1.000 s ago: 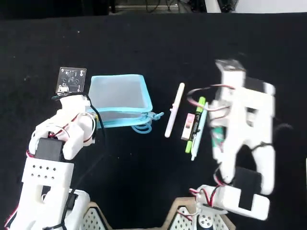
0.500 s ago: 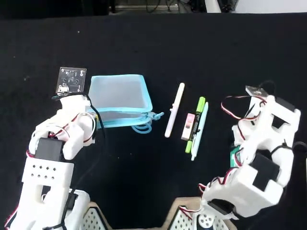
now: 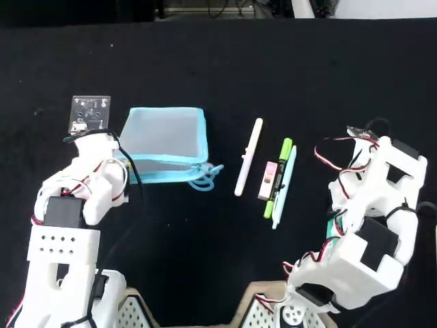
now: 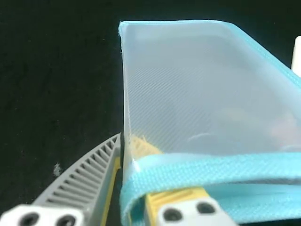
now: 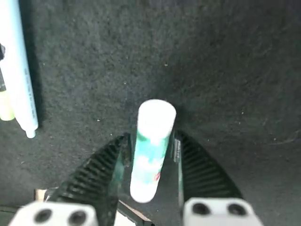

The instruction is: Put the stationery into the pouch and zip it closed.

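Clamps the left hand shut on the zip-band corner of the pouch, with hand and pouch both drawn slightly leftward since a second ago. Has the right hand part open around a white-and-green stick, now pulled back well right of the pouch instead of over the pens. Leaves white pen, pink block, green marker and blue pen unmoved on the desk, right of the pouch.

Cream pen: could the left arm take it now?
Probably not yet: the left gripper is shut on the pouch and must let go first. The pen itself lies uncovered beside the pouch.
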